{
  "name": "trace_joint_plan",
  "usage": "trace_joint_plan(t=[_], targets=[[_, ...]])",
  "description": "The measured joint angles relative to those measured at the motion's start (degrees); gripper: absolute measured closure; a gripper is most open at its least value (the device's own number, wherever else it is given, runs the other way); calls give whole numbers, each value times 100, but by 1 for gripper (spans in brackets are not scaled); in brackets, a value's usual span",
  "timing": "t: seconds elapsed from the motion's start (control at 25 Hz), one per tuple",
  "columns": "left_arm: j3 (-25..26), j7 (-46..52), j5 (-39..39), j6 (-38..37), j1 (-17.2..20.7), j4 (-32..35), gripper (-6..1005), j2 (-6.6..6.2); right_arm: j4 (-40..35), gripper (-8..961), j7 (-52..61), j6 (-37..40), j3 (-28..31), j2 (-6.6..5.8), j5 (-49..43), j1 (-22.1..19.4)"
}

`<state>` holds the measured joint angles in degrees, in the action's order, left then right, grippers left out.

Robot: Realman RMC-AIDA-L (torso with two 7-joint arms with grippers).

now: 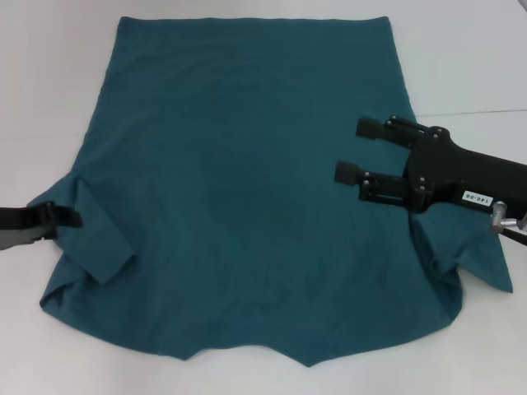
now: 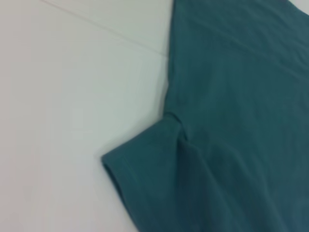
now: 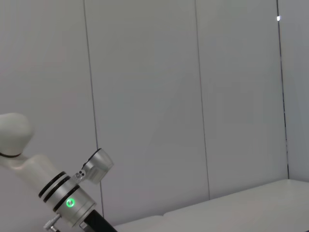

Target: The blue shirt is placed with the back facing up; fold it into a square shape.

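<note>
One large dark teal-blue soft cotton short-sleeved T-shirt (image 1: 247,214) lies spread flat on the white table (image 1: 49,66), plain side up, with no lettering showing. Its hem is at the far edge and its collar end nearest you. You see it broad and mostly smooth, with faint creases across the body. Only the left sleeve is already turned in over the body; the right one sticks out to the side.

You are at an early stage, judging by the layout: only the left sleeve is tucked, but the body is not yet folded toward a square.

Your left gripper (image 1: 70,217) sits low at the shirt's left sleeve, its tip touching or just over the folded sleeve cloth; you cannot tell from these views whether its jaws are apart or closed. The left wrist view shows that sleeve and armpit seam lying beside bare table.

Your right gripper (image 1: 352,151) hovers above the shirt's right side, jaws apart with nothing between them, the cloth below and ahead of them.

Next, you likely need each gripper to take a firm pinch of a side edge and carry it inward, keeping the layers flat so the fabric does not bunch.
</note>
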<state>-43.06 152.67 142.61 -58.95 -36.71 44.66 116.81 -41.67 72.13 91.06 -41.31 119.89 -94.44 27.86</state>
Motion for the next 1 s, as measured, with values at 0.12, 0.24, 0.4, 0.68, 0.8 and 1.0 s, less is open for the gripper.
trace_joint_plan(t=[0.12,0.24,0.4,0.68,0.8,1.0], targets=[[-15,4,126,22,18,7,603,-1,1,71,22,0,0,-1,40,-5],[2,7,228,33,3,-23,457,16,2,72,24,0,0,-1,47,-11],[-13,9,260,91,-5,-33,358,35,62,72,-4,0,-12,-1,49,-17],[-21,11,285,214,-35,-176,337,51,66,72,-11,3,-3,-1,50,-25],[-26,9,285,264,-53,-243,339,58,66,72,-16,5,-1,-6,50,-26],[-27,0,285,330,-78,-308,366,58,66,71,-27,8,0,-8,50,-26]])
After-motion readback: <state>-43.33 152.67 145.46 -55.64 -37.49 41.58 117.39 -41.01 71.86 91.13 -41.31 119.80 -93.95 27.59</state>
